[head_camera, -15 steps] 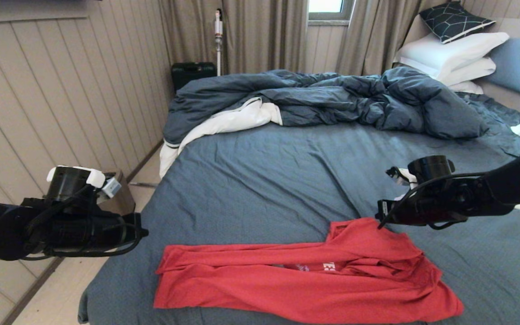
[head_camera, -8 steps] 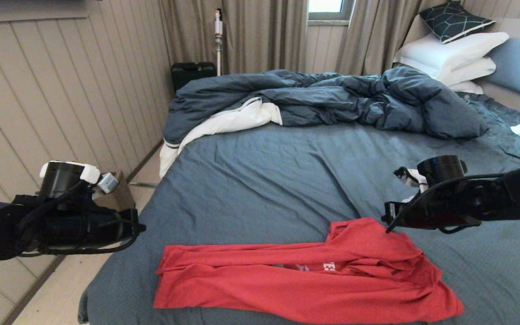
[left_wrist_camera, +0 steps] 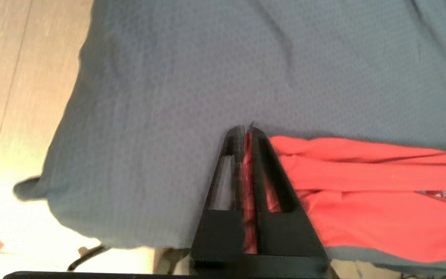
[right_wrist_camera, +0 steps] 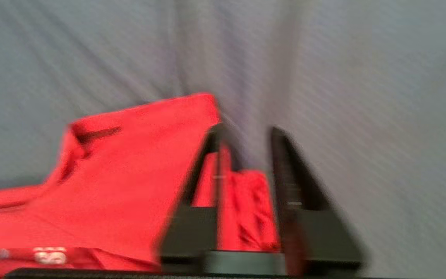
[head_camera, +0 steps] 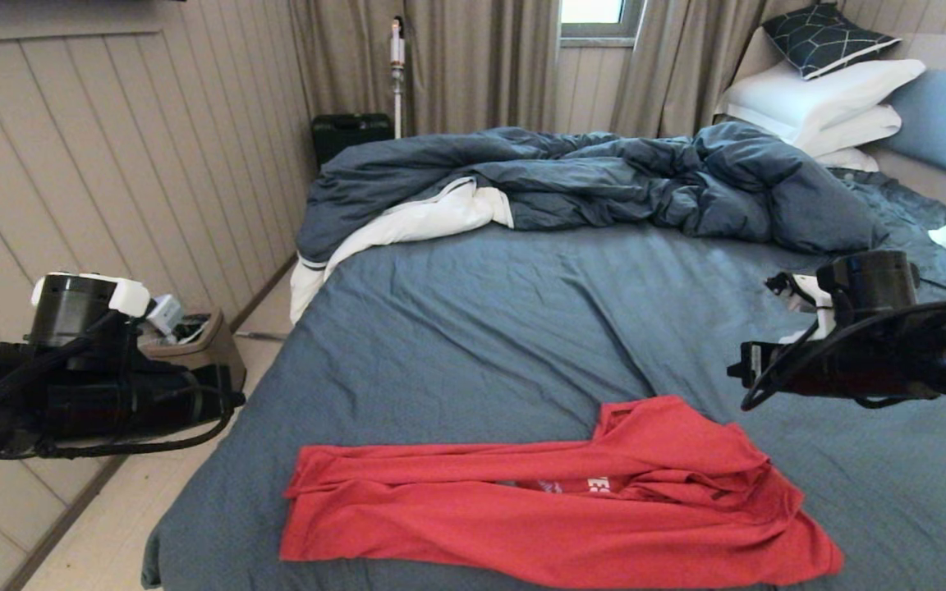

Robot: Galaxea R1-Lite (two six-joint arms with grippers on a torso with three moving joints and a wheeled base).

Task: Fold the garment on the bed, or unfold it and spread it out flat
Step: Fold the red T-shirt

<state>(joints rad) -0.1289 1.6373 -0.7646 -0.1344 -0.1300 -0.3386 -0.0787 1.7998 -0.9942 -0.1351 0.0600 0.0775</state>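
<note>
Blue duvet [head_camera: 588, 185] rumpled well beyond garment [head_camera: 555, 501].

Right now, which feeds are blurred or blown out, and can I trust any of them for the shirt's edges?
Head view: sharp, evenly lit; the red T-shirt outline is clear. Left wrist view: slightly soft, floor glare washes out one corner. Right wrist view: heavy motion smear, fingers and sheet streaked; don't trust it.

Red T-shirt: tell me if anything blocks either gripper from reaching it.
Nothing visible does. The red T-shirt lies alone on the bed's bare sheet. The left gripper and right gripper hang above its two ends, touching nothing. The rumpled duvet lies far behind.
</note>
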